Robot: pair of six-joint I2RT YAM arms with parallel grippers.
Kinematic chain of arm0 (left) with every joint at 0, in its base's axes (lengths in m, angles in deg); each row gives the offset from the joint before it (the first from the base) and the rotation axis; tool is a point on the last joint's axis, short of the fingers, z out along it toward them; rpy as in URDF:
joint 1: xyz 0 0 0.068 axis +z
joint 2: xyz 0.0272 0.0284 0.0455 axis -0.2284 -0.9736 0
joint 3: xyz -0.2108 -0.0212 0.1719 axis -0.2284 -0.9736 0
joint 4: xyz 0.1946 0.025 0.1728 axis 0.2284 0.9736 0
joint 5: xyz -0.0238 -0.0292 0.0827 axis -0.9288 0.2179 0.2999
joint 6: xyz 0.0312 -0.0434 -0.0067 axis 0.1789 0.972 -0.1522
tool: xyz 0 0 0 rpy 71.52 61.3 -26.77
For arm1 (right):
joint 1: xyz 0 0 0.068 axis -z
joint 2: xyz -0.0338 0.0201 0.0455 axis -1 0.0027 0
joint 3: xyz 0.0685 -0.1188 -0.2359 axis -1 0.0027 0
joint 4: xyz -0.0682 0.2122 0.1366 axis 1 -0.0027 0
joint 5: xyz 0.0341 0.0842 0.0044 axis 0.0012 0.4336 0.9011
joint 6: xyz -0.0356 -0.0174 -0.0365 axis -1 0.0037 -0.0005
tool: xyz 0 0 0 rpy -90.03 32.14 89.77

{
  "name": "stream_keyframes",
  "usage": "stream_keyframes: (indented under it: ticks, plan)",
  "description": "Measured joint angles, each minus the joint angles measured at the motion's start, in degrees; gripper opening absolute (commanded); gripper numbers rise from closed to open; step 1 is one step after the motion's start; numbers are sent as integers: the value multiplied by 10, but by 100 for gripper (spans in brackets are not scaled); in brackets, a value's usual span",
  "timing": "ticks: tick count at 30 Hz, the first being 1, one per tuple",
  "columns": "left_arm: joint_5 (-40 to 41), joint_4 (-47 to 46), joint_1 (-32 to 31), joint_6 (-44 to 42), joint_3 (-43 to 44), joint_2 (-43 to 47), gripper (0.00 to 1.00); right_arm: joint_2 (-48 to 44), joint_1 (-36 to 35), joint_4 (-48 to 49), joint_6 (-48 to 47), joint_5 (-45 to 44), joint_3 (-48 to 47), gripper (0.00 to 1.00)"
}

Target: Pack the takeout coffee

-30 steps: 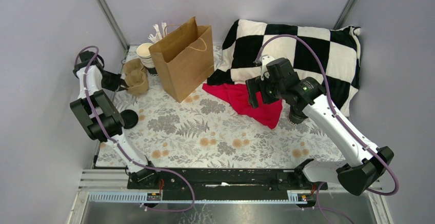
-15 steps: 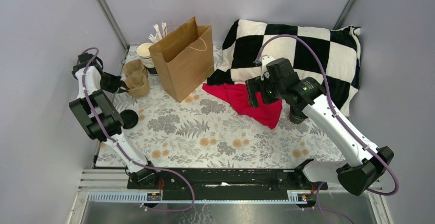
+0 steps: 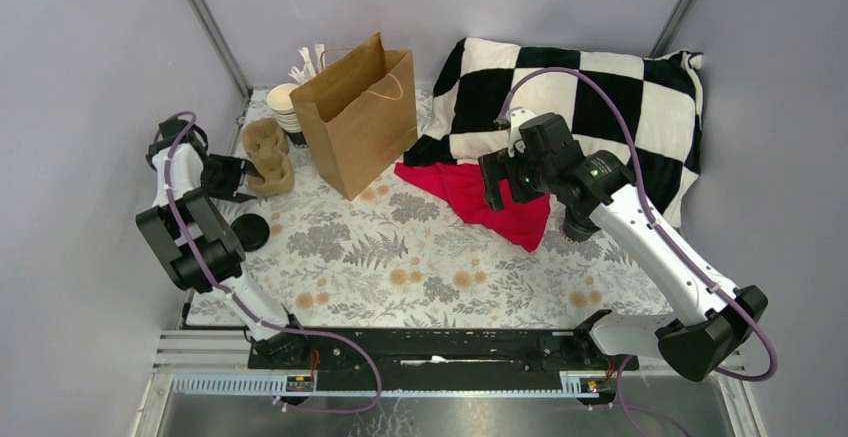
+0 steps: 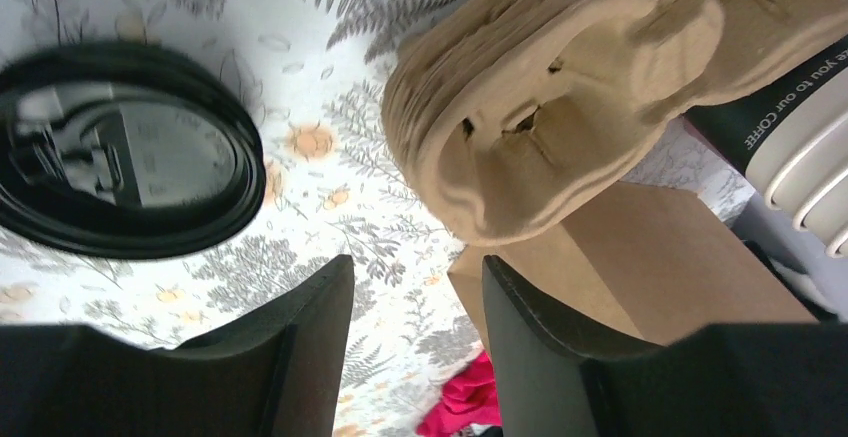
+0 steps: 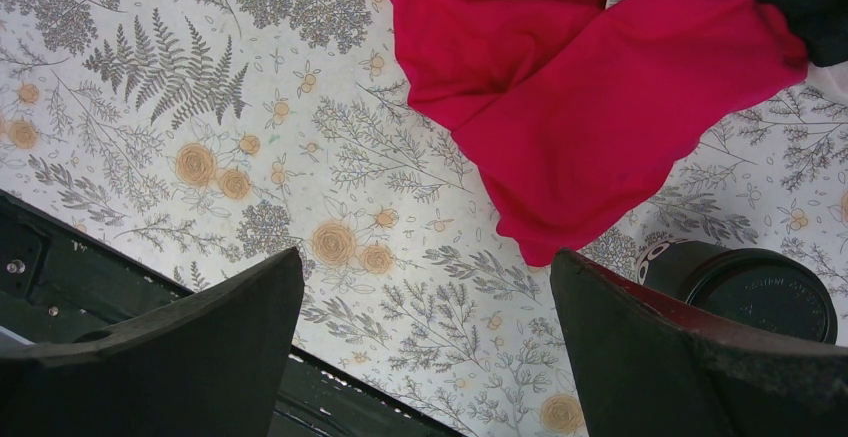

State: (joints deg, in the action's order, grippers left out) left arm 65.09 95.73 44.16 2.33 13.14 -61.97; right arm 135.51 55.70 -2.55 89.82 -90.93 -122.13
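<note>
The takeout coffee (image 5: 765, 293), a small dark cup with a black lid, stands on the floral cloth by the red cloth's corner. In the top view the coffee (image 3: 578, 227) is half hidden behind my right arm. My right gripper (image 5: 425, 262) is open and empty, hovering above the red cloth's (image 5: 590, 107) near edge; it also shows in the top view (image 3: 497, 185). The brown paper bag (image 3: 357, 122) stands open at the back. My left gripper (image 4: 415, 292) is open and empty, just short of a cardboard cup carrier (image 4: 560, 87); it also shows in the top view (image 3: 243, 169).
A round black lid (image 4: 120, 157) lies on the table (image 3: 420, 257) on the near side of the left gripper, also seen from above (image 3: 250, 230). A stack of lidless cups (image 3: 283, 109) stands behind the carrier (image 3: 268, 154). A checked pillow (image 3: 590, 87) fills the back right.
My left gripper has drawn back a little toward the near side, and the cup carrier has turned slightly. The right arm has not moved.
</note>
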Motion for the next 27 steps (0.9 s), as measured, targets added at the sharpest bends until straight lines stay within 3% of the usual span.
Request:
stream_keyframes:
  ticks: [10, 21, 27]
  plan:
    - [0, -8, -22, 151, -49, 24, 49, 0, -6, 0, 0, 0, 0, 100]
    - [30, 13, -30, 218, -8, -24, 47, 0, -7, 0, 0, 0, 0, 100]
    - [38, 13, -43, 238, 16, -46, 40, 0, -7, 0, 0, -1, 0, 100]
